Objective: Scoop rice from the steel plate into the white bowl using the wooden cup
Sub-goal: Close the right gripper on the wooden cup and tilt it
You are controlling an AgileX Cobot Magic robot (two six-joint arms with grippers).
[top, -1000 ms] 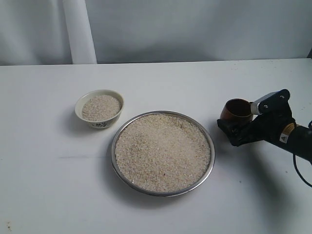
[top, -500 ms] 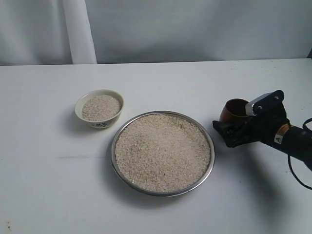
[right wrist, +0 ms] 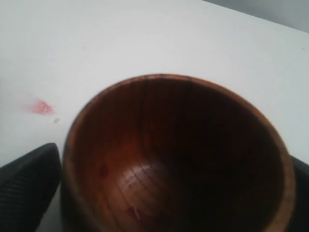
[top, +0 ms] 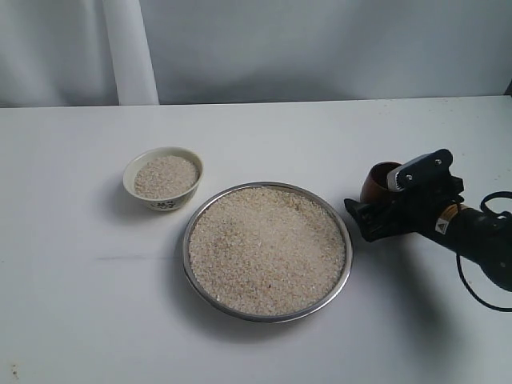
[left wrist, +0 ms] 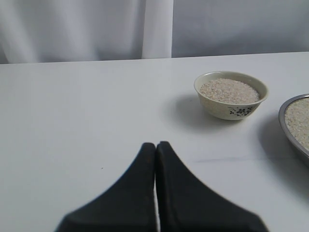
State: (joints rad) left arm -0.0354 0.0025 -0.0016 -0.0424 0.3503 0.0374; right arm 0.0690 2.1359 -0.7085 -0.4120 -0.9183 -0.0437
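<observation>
The steel plate [top: 346, 240] lies mid-table, heaped with rice [top: 268, 248]; its edge [left wrist: 286, 126] also shows in the left wrist view. Up and left of it stands the white bowl [top: 164, 203], filled with rice [top: 166, 176]; the left wrist view shows this bowl [left wrist: 231, 110] too. Right of the plate is the wooden cup [top: 378, 184], upright, with my right gripper [top: 374, 202] open around it. Up close, the cup [right wrist: 159, 145] looks empty inside, with black fingers [right wrist: 26, 188] at its sides. My left gripper [left wrist: 155, 146] is shut on nothing, over bare table short of the bowl.
A white table [top: 80, 304] carries everything, with a pale curtain [top: 320, 48] behind its far edge. A small red mark [right wrist: 42, 107] sits on the table beside the cup. The right arm's cable [top: 480, 292] loops near the right edge.
My right gripper has slid a little left toward the plate, and the wooden cup has stayed about where it was. Plate, bowl and rice are unchanged.
</observation>
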